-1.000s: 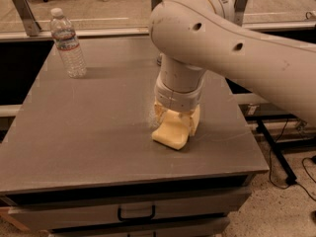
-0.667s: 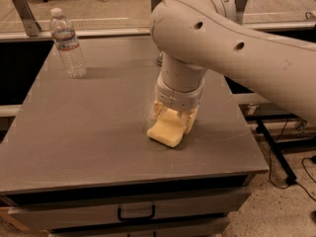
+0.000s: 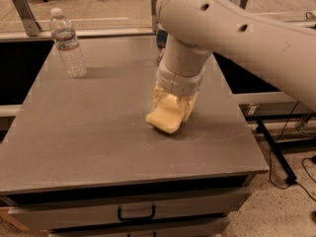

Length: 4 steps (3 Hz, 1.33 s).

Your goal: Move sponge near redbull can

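The pale yellow sponge is held tilted, its lower end just above or touching the grey table right of the middle. My gripper comes down from above with its cream fingers on both sides of the sponge, shut on it. The redbull can stands at the back of the table; only a blue sliver of it shows behind my arm.
A clear plastic water bottle stands upright at the table's back left. My large white arm covers the back right of the table. A drawer with a black handle is below the front edge. Cables lie on the floor at the right.
The gripper and the sponge have shifted slightly left and toward the back of the table, with the sponge tipped up more at its held end.
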{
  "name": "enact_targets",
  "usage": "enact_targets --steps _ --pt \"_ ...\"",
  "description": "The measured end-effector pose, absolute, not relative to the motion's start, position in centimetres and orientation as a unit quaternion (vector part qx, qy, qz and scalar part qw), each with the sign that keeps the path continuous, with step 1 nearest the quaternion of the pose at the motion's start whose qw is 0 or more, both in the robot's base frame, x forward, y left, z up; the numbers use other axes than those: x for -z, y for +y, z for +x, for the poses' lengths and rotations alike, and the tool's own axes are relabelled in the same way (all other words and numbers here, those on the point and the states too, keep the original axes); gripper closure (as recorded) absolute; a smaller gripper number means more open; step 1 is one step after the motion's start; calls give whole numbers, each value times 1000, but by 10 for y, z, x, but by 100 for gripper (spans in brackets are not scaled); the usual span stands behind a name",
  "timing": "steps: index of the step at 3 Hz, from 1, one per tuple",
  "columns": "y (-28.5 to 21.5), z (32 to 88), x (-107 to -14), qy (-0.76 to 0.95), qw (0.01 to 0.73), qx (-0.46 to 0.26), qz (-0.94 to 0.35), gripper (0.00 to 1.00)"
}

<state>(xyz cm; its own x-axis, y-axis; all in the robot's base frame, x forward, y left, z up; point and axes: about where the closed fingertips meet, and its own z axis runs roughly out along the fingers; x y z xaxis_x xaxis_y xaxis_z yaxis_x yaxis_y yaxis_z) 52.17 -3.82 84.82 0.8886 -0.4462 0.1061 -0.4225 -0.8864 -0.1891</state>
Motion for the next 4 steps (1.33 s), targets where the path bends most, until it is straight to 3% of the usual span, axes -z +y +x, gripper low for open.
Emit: enact_targets --steps 3,4 --pt "-63 661 -904 315 187 69 -928 100" --pt "-80 684 -912 341 191 72 -918 82"
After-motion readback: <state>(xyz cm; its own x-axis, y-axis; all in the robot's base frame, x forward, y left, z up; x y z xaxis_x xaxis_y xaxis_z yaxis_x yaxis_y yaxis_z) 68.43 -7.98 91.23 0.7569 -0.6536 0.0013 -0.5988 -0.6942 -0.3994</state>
